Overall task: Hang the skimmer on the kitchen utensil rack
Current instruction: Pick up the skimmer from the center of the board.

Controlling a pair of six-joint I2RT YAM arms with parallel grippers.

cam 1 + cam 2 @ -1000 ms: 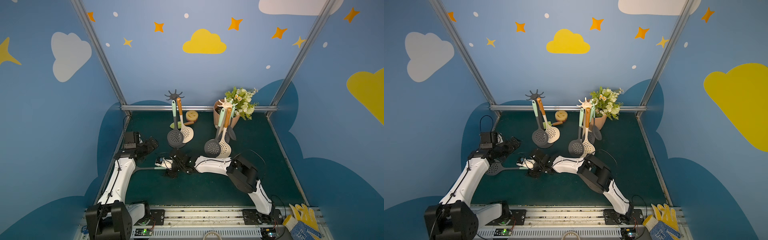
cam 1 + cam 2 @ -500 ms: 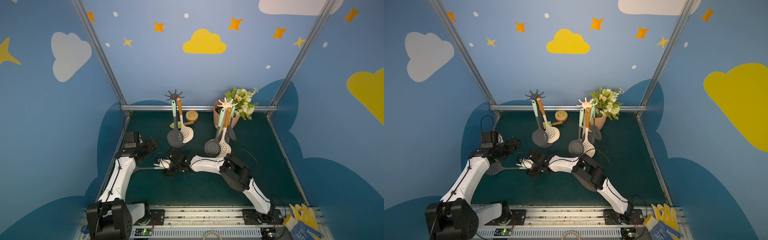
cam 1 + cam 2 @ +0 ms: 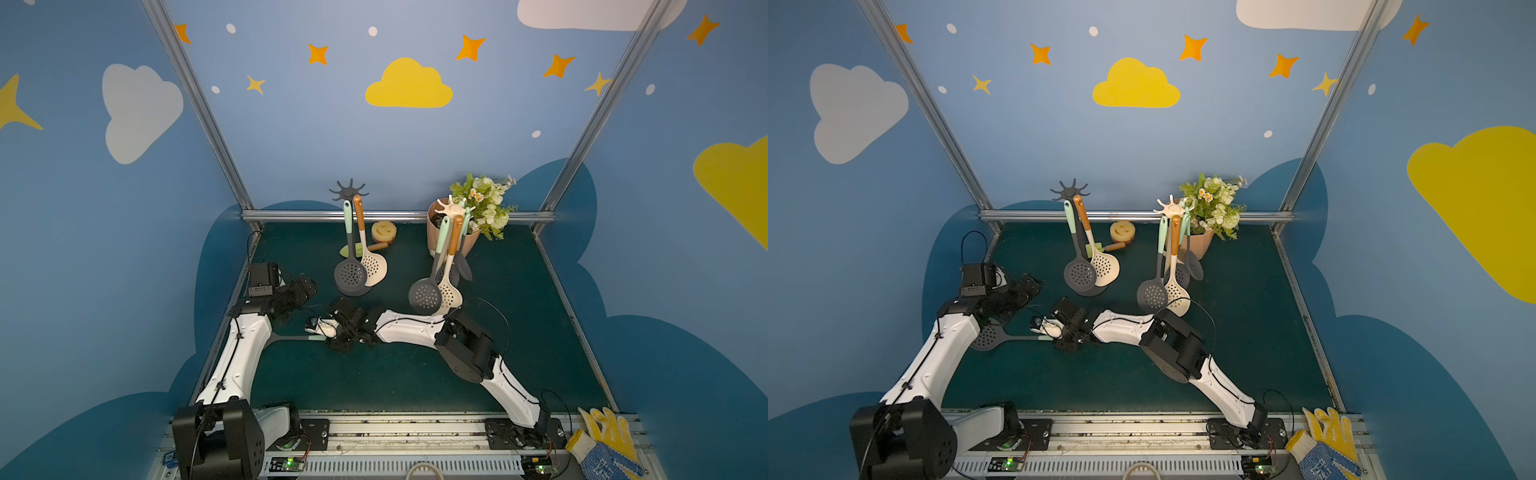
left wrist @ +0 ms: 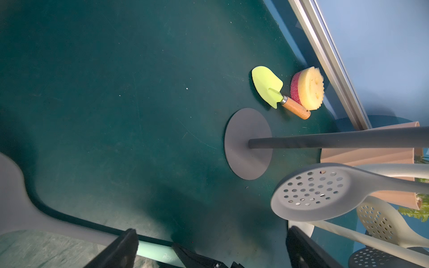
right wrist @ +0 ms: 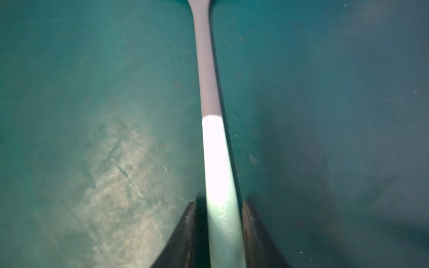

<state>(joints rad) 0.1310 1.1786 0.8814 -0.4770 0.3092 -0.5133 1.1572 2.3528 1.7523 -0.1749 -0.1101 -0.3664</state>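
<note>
The skimmer (image 3: 988, 336) lies flat on the green mat, its grey perforated head half under my left arm and its mint handle (image 3: 318, 338) pointing right. My right gripper (image 3: 330, 340) sits low over the handle end. In the right wrist view the two black fingers press in on either side of the mint handle (image 5: 216, 162), so the right gripper (image 5: 218, 204) is shut on it. My left gripper (image 3: 305, 286) hovers just behind the skimmer, open and empty (image 4: 212, 232). A dark utensil rack (image 3: 351, 192) and a cream one (image 3: 451, 206) stand further back, each with skimmers hanging.
A smiley sponge (image 3: 383, 231) and a green trowel (image 4: 267, 85) lie behind the dark rack's round base (image 4: 246, 143). A flower pot (image 3: 484, 203) stands at the back right. Work gloves (image 3: 602, 440) lie off the front right corner.
My right gripper has slid a little left along the skimmer's handle and its jaws have closed in on it. The left arm has barely moved.
</note>
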